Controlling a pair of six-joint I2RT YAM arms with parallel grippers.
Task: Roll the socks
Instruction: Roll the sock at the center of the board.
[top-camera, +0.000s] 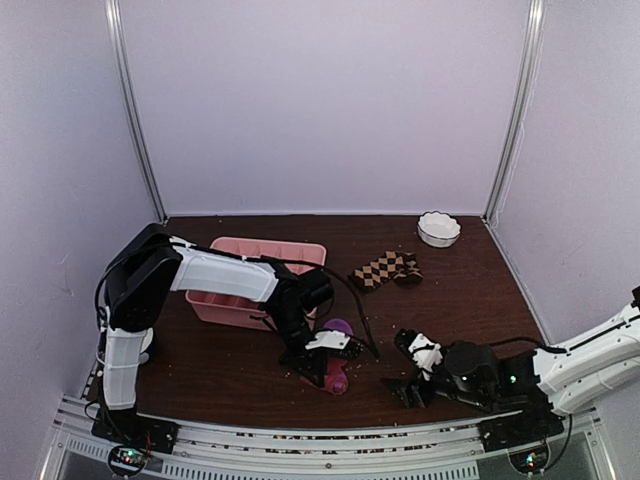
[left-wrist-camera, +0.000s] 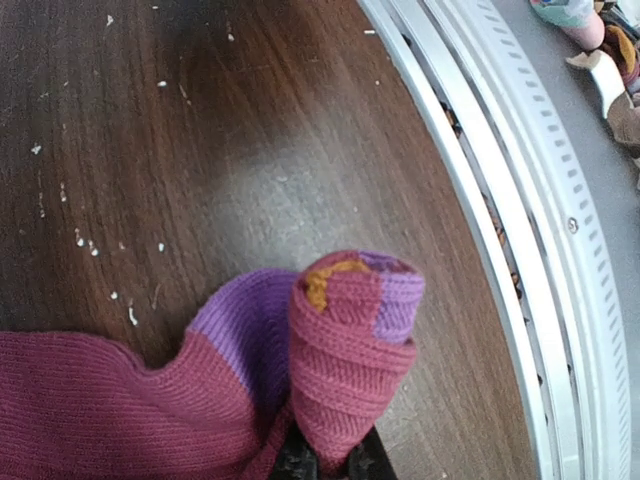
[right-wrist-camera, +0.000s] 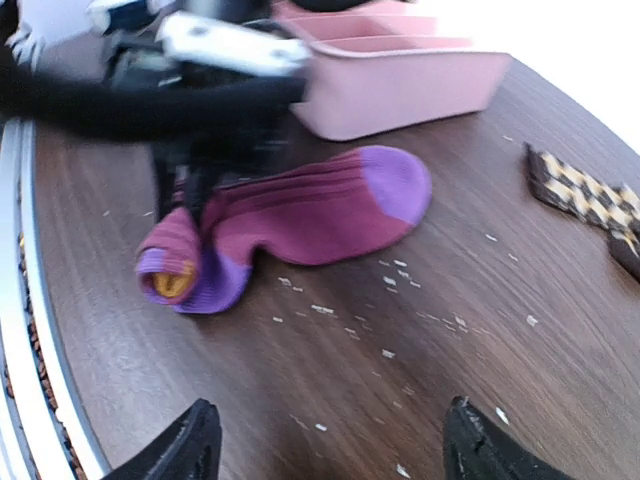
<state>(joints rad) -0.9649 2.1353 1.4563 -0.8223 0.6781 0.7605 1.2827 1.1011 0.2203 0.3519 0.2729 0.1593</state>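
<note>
A dark wooden table (top-camera: 470, 300) bears a pink tray (top-camera: 268, 245), white bowl (top-camera: 438, 229), checkered sock (top-camera: 385, 269), pink sock (right-wrist-camera: 300, 215) and pale specks (right-wrist-camera: 400, 265), perhaps crumbs.

The top camera looks down from high behind the near edge onto the whole table (top-camera: 470, 290). The left wrist camera hangs close over the pink sock (left-wrist-camera: 350, 350). The right wrist camera looks low across it toward the tray (right-wrist-camera: 400, 90) (all three views share this sock).

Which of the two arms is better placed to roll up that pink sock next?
The left one. The left hand is shut on the rolled cuff end of the pink sock. The right hand is open and empty, apart from the sock.
</note>
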